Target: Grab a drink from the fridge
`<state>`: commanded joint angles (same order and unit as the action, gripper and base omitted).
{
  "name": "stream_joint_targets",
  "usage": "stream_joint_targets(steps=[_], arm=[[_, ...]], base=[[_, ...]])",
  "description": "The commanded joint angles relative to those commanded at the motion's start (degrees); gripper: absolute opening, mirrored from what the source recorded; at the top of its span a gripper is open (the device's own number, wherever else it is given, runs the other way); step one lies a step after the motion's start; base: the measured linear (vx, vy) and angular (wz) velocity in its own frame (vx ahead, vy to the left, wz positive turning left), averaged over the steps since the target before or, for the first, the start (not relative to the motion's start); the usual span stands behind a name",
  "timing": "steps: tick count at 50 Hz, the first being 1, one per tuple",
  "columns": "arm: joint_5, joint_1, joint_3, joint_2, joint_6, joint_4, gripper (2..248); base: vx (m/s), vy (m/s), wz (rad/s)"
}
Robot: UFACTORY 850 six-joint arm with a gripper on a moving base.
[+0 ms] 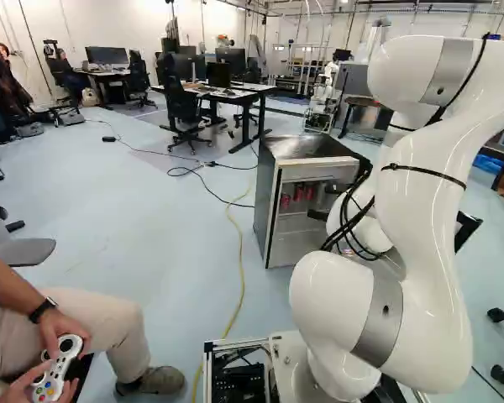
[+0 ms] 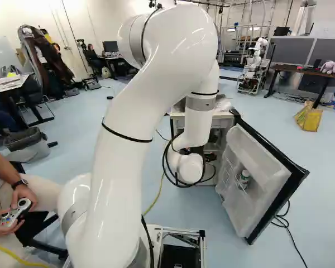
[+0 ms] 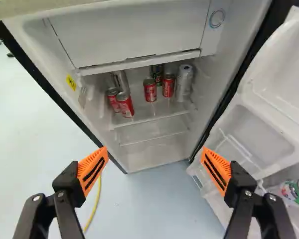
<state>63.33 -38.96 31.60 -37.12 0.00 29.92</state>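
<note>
The drink cans (image 3: 150, 90) stood upright inside the fridge (image 1: 267, 201), grouped on the shelf (image 3: 162, 108) beneath the freezer box (image 3: 129, 32): four red ones, with silver and darker ones beside or behind them. The door (image 2: 255, 200) was already wide open, a bottle (image 2: 244, 177) in its rack, so that much of the job was done. The arm (image 2: 128, 167) reached toward the fridge, and the gripper (image 3: 154, 150) faced the opening, its orange-padded fingers spread wide, with nothing held between them. It was outside the cabinet, the cans well ahead of the fingertips. By the look of it, the approach was only partly made, and the grab itself was wholly left: picking one can, going in over the shelf, closing on it and bringing it out. Which can was wanted could not be told. The front red pair nearly touched each other, so a neighbour might be knocked there.
</note>
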Motion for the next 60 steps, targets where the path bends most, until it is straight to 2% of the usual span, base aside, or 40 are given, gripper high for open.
stream_joint_targets(steps=[36,49,60], arm=[[0.0,1.6,7.1,-9.4,0.0,5.5,247],[0.0,2.2,10.0,-12.7,0.0,5.9,247],[0.0,2.8,11.8,-14.0,0.0,5.9,247]], base=[[0.000,0.000,0.000],[0.000,0.000,0.000],[0.000,0.000,0.000]])
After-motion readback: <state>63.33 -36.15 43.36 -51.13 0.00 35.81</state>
